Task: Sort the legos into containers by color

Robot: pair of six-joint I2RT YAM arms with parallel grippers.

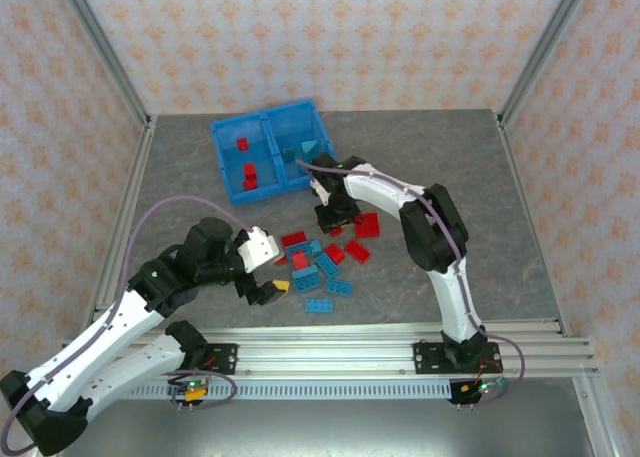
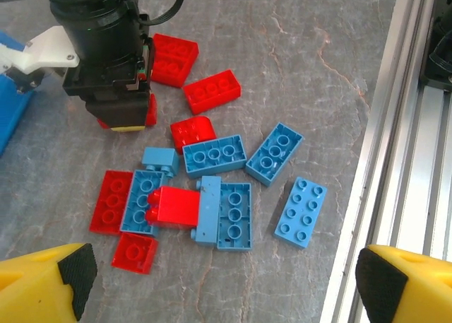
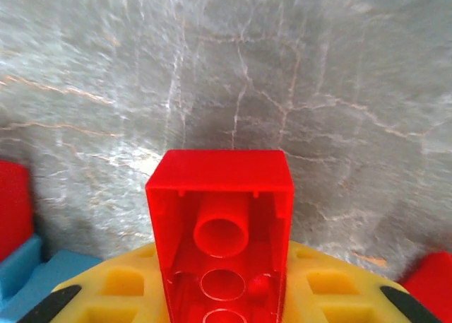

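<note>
Red and light blue legos [image 1: 318, 262] lie scattered on the grey table in front of the blue bin [image 1: 220, 162]. Its left compartment holds red bricks [image 1: 247, 172] and its right one blue bricks [image 1: 305, 147]. My right gripper [image 3: 224, 302] is shut on a red brick [image 3: 220, 210], low over the far edge of the pile [image 1: 335, 217], and it also shows in the left wrist view [image 2: 126, 118]. My left gripper [image 2: 226, 288] hangs open above the left side of the pile [image 1: 268, 272], over a red brick [image 2: 173, 204] lying across blue bricks [image 2: 233, 215].
An aluminium rail [image 1: 400, 342] runs along the table's near edge, close to a loose blue brick [image 2: 301, 211]. Patterned walls and frame posts [image 1: 110, 62] enclose the table. A corner of the bin [image 2: 10, 118] shows at the left of the left wrist view.
</note>
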